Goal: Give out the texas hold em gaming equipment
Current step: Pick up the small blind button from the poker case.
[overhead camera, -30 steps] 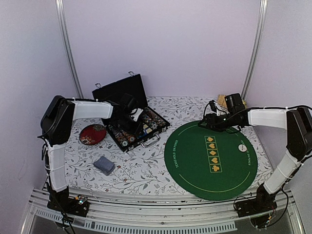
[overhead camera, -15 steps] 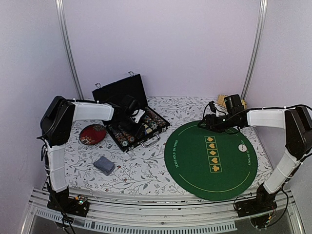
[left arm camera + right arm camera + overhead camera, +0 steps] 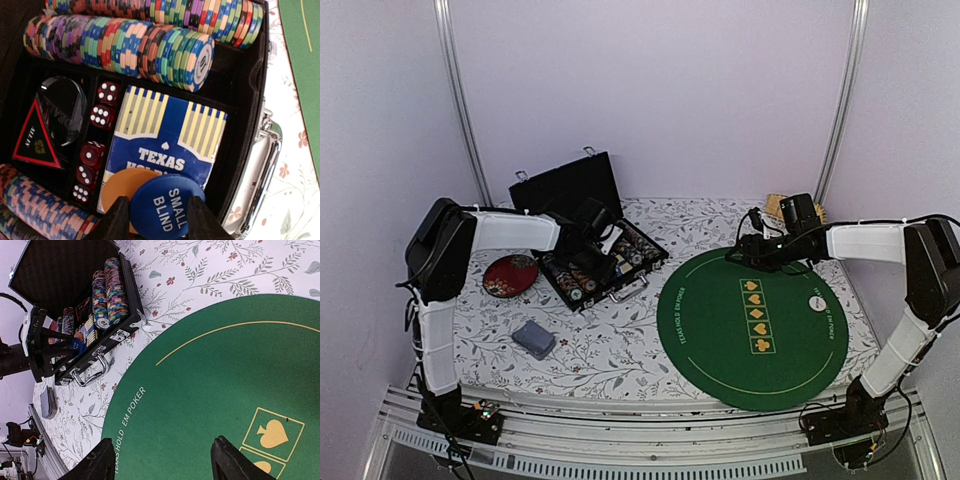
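Observation:
My left gripper (image 3: 156, 201) is down inside the open black case (image 3: 582, 192), and its fingers are closing around a blue "SMALL BLIND" button disc (image 3: 172, 192). An orange button disc (image 3: 120, 186) lies partly under the blue one, on a blue Texas card box (image 3: 167, 132). Rows of striped poker chips (image 3: 125, 47) fill the case's slots. A white button disc (image 3: 816, 301) lies on the green poker mat (image 3: 720, 335). A grey-blue card deck (image 3: 534, 338) rests on the floral cloth. Low over the mat's far edge, my right gripper (image 3: 162, 440) stands open with nothing in it.
Red dice (image 3: 100, 115), a dark round dealer disc (image 3: 62, 107) and a triangular marker (image 3: 37, 137) share the case's middle tray. A dark-red dish (image 3: 510, 275) sits left of the case. The case's chrome handle (image 3: 90, 370) faces the mat. A small tan thing (image 3: 776, 206) lies behind my right arm.
My left gripper has turned slightly inside the case and its jaws have narrowed around the blue button disc. The right arm has hardly moved.

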